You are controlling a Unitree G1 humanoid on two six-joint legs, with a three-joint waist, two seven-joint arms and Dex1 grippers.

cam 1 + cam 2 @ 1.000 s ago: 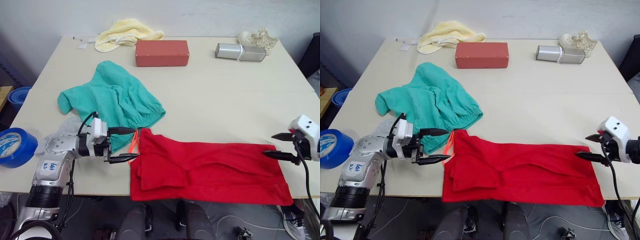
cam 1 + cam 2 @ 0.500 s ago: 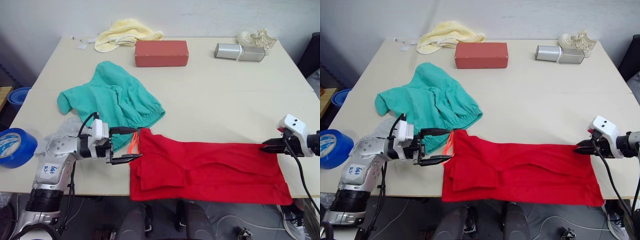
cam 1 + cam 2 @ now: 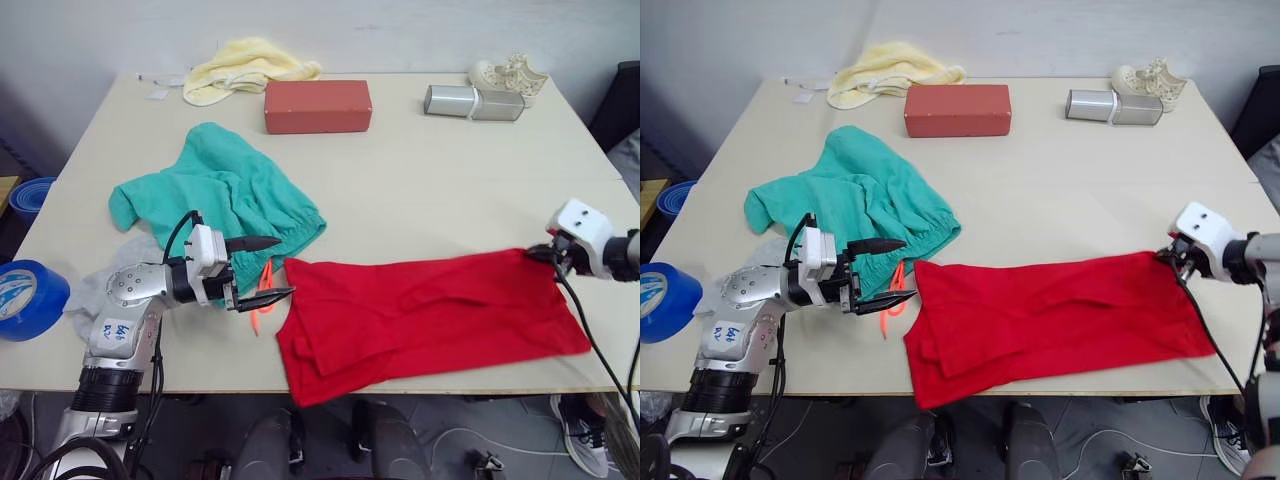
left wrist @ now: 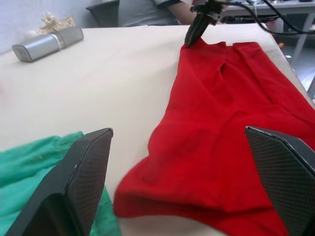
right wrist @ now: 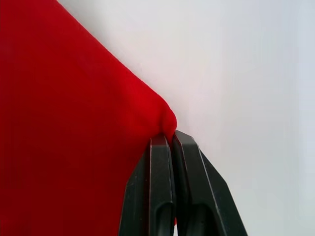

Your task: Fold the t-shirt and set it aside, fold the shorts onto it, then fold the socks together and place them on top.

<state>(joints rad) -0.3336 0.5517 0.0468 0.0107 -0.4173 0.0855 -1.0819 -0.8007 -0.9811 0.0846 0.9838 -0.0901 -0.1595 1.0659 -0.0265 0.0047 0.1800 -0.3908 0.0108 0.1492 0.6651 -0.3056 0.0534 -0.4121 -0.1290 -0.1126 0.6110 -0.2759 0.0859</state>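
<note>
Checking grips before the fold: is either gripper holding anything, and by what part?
The right gripper is shut on the t-shirt, pinching its far right corner. The left gripper is open beside the shirt's other end, holding nothing.

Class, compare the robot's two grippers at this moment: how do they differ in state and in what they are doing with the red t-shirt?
The left gripper has its jaws open and holds nothing, beside the bright red cotton t-shirt; the right gripper has its jaws shut, pinching the shirt's far corner. The left sits next to the teal-green fabric shorts; the right is away from them. Both are low over the table.

T-shirt [image 3: 430, 310] at table's [image 3: 420, 180] near edge — shorts [image 3: 225, 200] behind-left (touching?), block [image 3: 317, 105] far back.
</note>
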